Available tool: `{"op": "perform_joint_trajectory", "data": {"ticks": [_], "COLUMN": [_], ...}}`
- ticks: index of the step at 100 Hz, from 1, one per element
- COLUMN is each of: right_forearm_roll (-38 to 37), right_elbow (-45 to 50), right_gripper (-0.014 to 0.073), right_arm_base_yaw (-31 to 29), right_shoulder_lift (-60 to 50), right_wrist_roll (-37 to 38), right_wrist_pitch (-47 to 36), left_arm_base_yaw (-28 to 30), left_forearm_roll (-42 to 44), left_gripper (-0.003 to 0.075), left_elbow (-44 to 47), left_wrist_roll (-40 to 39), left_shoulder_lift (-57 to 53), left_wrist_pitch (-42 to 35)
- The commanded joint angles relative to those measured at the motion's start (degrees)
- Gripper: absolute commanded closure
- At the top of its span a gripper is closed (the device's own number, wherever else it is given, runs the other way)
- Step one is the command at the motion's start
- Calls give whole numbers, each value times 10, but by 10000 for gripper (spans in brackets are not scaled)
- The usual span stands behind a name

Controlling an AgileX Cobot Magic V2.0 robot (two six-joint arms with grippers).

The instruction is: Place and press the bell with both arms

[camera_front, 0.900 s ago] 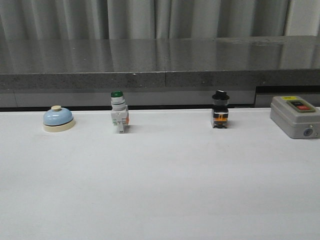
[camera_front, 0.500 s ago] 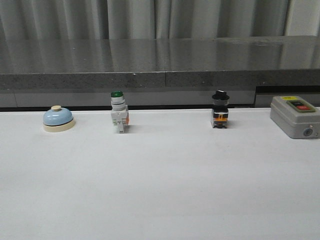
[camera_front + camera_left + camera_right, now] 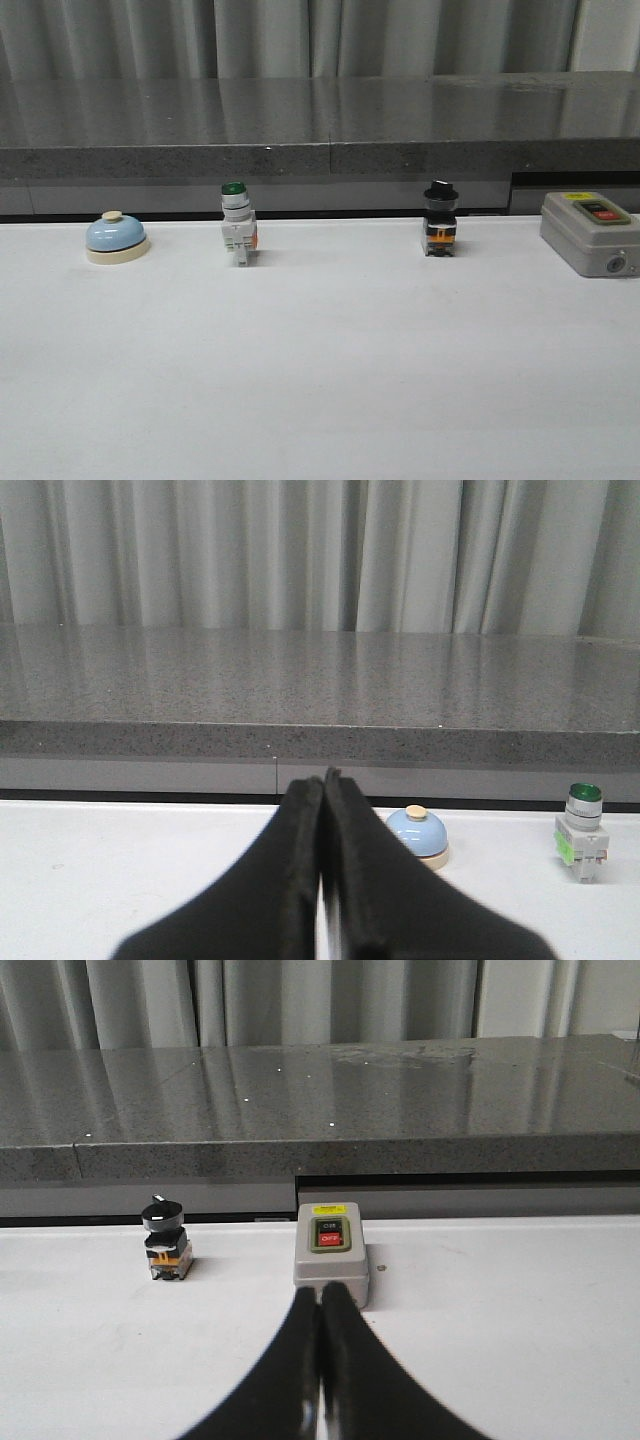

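Note:
The light-blue bell (image 3: pixel 116 238) with its cream base and knob stands at the back left of the white table. It also shows in the left wrist view (image 3: pixel 417 835), just right of my left gripper (image 3: pixel 323 780), which is shut and empty, well short of the bell. My right gripper (image 3: pixel 320 1293) is shut and empty, its tips pointing at the grey switch box. Neither arm shows in the front view.
A green-capped white push-button switch (image 3: pixel 237 236) stands right of the bell. A black-knobbed orange-and-black switch (image 3: pixel 439 231) stands further right. A grey on/off switch box (image 3: pixel 591 233) sits at the far right. A dark stone ledge (image 3: pixel 320 130) runs behind the table.

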Motion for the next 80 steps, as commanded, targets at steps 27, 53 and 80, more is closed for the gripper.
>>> {"op": "perform_joint_trajectory", "data": {"ticks": [27, 53, 80], "right_forearm_roll": [-3, -3, -3], "right_elbow": [-8, -8, -8], "right_gripper": [653, 653, 653], "right_arm_base_yaw": [-3, -3, -3], "right_shoulder_lift": [-9, -9, -9], "right_wrist_roll": [-2, -2, -2], "right_wrist_pitch": [-49, -49, -49], "left_arm_base_yaw": [0, 0, 0], "left_forearm_roll": [-3, -3, -1], "left_gripper": [741, 741, 741], "left_elbow": [20, -45, -173], "left_wrist_roll": [0, 0, 0], "left_shoulder_lift": [-18, -13, 63], "left_wrist_pitch": [-55, -12, 119]}}
